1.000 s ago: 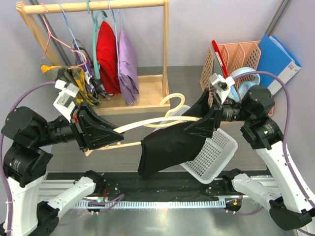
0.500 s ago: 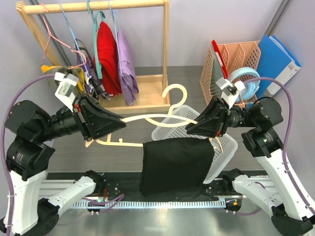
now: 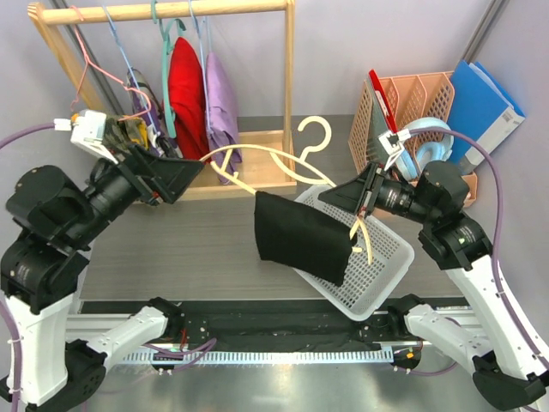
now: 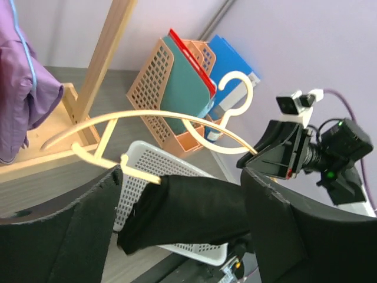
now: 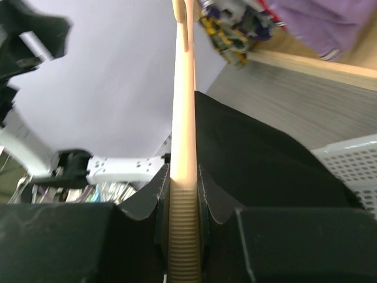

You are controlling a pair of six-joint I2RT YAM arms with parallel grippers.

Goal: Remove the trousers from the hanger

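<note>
The cream hanger (image 3: 257, 154) hangs tilted in the air, its hook (image 3: 318, 133) pointing up. My right gripper (image 3: 350, 197) is shut on its right end; in the right wrist view the ribbed hanger arm (image 5: 182, 177) is clamped between the fingers (image 5: 154, 191). The black trousers (image 3: 304, 236) are draped over the lower bar, bunched towards its right end above the white basket (image 3: 390, 253). My left gripper (image 3: 193, 170) stands open by the hanger's left end, touching nothing. In the left wrist view the trousers (image 4: 200, 206) and hanger (image 4: 147, 115) lie beyond its spread fingers (image 4: 88, 230).
A wooden clothes rack (image 3: 287, 94) at the back left carries a red garment (image 3: 184, 86), a purple garment (image 3: 221, 107) and wire hangers. An orange file basket (image 3: 412, 103) with folders, a blue folder (image 3: 485, 103) and a pale blue ring (image 3: 429, 137) stand at the back right.
My left gripper has opened, let go of the hanger's left end and drawn back to the upper left. The hanger, held by the right gripper alone, has tilted, and the trousers have tilted with it.
</note>
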